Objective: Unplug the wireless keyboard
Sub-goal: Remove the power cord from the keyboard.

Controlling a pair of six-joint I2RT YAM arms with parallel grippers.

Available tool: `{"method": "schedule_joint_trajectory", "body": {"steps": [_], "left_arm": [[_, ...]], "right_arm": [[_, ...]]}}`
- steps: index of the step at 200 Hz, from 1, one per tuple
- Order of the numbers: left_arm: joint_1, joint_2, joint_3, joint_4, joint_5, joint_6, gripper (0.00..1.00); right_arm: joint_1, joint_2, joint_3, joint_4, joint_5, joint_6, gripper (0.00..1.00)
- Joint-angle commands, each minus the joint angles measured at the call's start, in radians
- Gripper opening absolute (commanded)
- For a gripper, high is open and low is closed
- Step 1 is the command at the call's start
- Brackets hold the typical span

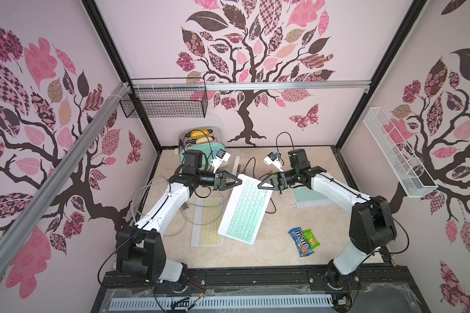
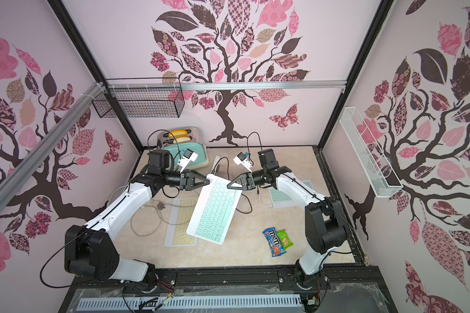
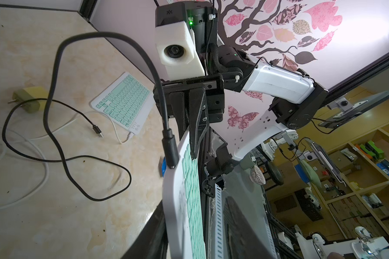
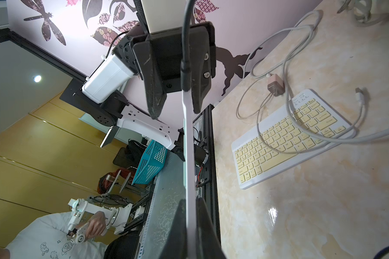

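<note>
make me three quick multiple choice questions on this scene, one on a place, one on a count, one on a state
1. Where do the snack packets lie?
A. in the black wire basket
B. on the table, near the right arm
C. on the toaster

2. How many keyboards are there?
A. one
B. two
C. three

3. The black cable's plug is
A. seated in the lifted keyboard
B. loose on the table
C. plugged into the toaster

Key:
1 B, they lie on bare tabletop in both top views.
2 C, there is a yellow-keyed one, the lifted mint one and another mint one under the right arm.
3 A, the left wrist view shows it in the keyboard's edge.
</note>
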Motion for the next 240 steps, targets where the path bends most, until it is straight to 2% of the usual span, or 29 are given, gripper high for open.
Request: {"method": "schedule_joint_trajectory", "body": {"steps": [1,80,96,117,125,148,152,162,165,177,197,240], "left_arm": [[-0.005,-0.005,0.001,0.014,0.014,-0.001,0.47],[-0.016,0.046,-0.004,0.007,-0.006,0.001,0.47],[-0.016,0.051,-0.002,0.003,-0.003,0.006,0.34],[-0.016,0.052,0.003,0.004,0.015,0.005,0.07],[-0.016,0.049,0.003,0.000,0.022,0.009,0.00],[-0.023,0.033,0.000,-0.021,0.033,0.043,0.00],[-0.024,0.029,-0.001,-0.023,0.030,0.046,0.00],[-0.025,0.026,-0.003,-0.030,0.021,0.048,0.00],[-0.026,0.026,-0.005,-0.035,0.021,0.051,0.00],[-0.025,0.025,0.001,-0.071,0.019,0.076,0.00],[-0.032,0.016,0.012,-0.173,0.013,0.154,0.00],[-0.065,0.009,0.021,-0.232,0.021,0.214,0.00]], "right_arm": [[0.006,-0.031,0.042,-0.002,-0.025,0.011,0.00],[0.007,-0.061,0.043,-0.001,-0.032,0.011,0.00],[0.007,-0.061,0.041,-0.001,-0.030,0.008,0.00],[0.007,-0.055,0.037,-0.006,-0.027,0.004,0.00],[0.008,-0.053,0.036,-0.007,-0.023,0.004,0.00],[0.009,-0.062,0.036,-0.017,-0.001,-0.004,0.00],[0.008,-0.065,0.036,-0.023,0.015,-0.006,0.09],[-0.003,-0.073,0.048,-0.062,0.062,-0.034,0.44],[-0.009,-0.076,0.052,-0.070,0.074,-0.037,0.51],[-0.037,-0.086,0.053,-0.049,0.106,-0.004,0.64],[-0.048,-0.096,0.061,0.017,0.125,0.063,0.69],[0.043,-0.092,0.092,0.069,0.169,0.125,0.68]]}}
